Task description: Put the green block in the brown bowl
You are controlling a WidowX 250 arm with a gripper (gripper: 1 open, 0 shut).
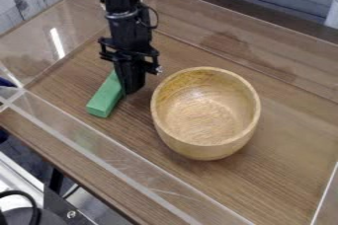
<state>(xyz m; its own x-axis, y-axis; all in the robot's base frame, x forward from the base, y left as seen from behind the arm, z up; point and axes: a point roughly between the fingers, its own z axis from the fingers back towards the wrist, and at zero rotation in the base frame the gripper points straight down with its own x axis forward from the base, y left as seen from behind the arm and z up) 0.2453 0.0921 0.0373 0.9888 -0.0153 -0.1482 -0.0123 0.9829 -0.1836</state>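
So the matte, bright green rectangular block [105, 97] is lying flat on the wooden table [266, 179], just below the black metal robot gripper [129, 84] as the camera sees it, with its far end tucked right in by the fingertips. Its long axis runs away from the hand, slanting down and a bit left in the view. Only one arm here, so no question of which is nearer.

The tips look pressed together to me, and I can't see any of the block between them. Can't tell if they're touching its end either. My guess is the next move is to lift a little, spread, shift over the middle of the bar and close across its narrow width. Closing on just the end could make it swing or slip.

The round, light tan wooden bowl [248, 99] sits just to the other side of the hand, right in view, with visible grain, smooth curved walls and a thick rim. Wide opening, so the drop should be the easy bit.
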